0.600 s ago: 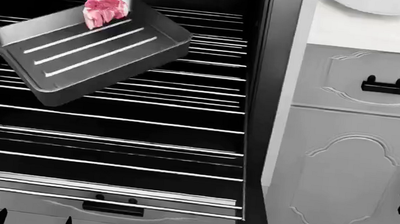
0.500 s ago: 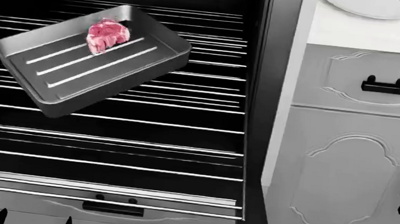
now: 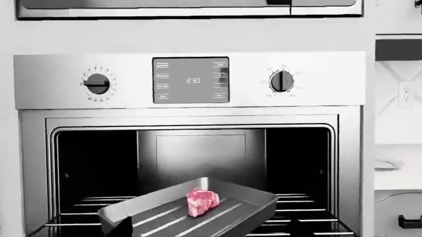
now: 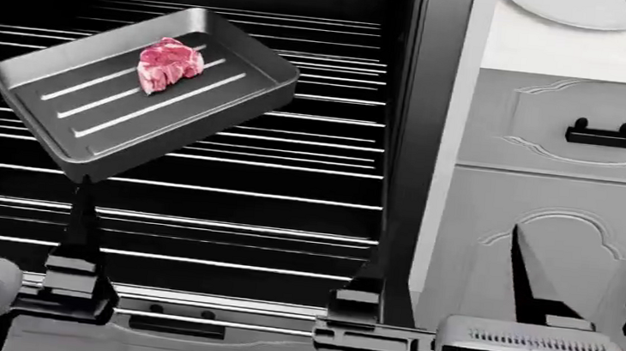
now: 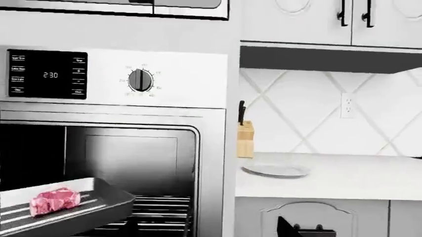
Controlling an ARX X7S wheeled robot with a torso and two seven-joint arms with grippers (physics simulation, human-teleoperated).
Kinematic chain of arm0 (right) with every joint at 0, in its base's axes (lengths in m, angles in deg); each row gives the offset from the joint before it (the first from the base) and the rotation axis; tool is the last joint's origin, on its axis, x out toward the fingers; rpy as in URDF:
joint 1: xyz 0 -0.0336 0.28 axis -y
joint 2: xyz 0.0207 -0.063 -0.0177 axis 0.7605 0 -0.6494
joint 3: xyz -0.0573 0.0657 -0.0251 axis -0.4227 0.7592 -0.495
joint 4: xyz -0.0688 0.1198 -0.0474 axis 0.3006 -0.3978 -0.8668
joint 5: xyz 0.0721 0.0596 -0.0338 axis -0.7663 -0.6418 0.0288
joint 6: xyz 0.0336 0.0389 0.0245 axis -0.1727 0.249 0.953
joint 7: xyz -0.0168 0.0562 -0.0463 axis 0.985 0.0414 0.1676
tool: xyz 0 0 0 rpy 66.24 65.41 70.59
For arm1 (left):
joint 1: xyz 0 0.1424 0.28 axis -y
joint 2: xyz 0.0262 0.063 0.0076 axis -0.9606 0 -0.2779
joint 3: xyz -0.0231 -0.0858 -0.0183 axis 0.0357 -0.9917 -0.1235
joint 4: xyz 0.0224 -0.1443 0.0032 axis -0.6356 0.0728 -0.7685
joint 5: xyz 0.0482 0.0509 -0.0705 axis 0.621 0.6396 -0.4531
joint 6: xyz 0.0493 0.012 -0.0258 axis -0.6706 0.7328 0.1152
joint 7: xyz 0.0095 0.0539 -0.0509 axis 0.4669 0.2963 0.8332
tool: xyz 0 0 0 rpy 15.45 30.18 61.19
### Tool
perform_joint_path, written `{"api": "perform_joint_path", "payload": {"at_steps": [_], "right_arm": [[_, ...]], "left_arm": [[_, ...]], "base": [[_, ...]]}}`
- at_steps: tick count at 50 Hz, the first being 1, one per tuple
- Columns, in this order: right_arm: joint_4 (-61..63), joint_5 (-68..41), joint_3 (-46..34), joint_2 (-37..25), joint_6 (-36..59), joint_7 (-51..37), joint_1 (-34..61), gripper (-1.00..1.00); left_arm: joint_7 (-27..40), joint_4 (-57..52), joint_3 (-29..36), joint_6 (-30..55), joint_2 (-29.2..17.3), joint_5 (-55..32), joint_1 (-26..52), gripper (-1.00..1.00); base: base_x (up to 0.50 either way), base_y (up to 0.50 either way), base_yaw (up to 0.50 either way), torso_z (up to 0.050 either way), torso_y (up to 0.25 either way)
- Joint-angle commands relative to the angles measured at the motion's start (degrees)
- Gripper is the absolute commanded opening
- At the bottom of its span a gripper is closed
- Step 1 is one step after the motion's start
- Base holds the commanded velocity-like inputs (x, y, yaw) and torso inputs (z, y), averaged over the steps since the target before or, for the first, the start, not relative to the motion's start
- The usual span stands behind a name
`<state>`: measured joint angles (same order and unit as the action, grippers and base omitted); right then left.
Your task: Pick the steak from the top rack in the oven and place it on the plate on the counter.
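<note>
Left gripper (image 3: 209,228) and right gripper (image 4: 447,275) spread wide, empty, low before oven (image 4: 172,205). Steak (image 4: 169,62) lying in tilted tray (image 4: 123,114) on upper rack, well apart from both; plate (image 4: 576,7) on counter (image 4: 578,54). Could clip tray rim reaching in and tip it further, sliding steak off, or snag on rack wires.

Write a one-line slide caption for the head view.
Steak on a tilted baking tray in the open oven; both grippers low, plate waiting on the counter.
</note>
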<state>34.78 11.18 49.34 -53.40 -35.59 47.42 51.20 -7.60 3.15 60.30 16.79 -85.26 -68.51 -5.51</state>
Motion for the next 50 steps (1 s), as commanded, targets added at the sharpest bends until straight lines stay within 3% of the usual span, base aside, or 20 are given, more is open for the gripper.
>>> {"api": "perform_joint_path", "payload": {"at_steps": [1, 17, 50], "right_arm": [[19.5, -3.2, 1.1, -0.6, 20.0, -1.1, 17.2, 1.0], [20.9, -5.0, 1.8, -2.2, 20.5, -2.2, 18.2, 1.0], [21.3, -7.3, 0.9, -4.0, 19.4, -4.1, 17.0, 1.0]], "left_arm": [[1.7, -21.7, 0.4, 25.9, -0.9, -2.0, 19.8, 1.0], [4.0, -24.3, 0.7, 28.2, -0.9, -4.1, 21.5, 1.0], [7.5, -24.8, 1.7, 27.9, -2.7, -7.6, 21.2, 1.0]], "base": [[0.0, 0.0, 0.0, 0.0, 0.0], [0.0, 0.0, 0.0, 0.0, 0.0], [0.0, 0.5, 0.0, 0.0, 0.0]]}}
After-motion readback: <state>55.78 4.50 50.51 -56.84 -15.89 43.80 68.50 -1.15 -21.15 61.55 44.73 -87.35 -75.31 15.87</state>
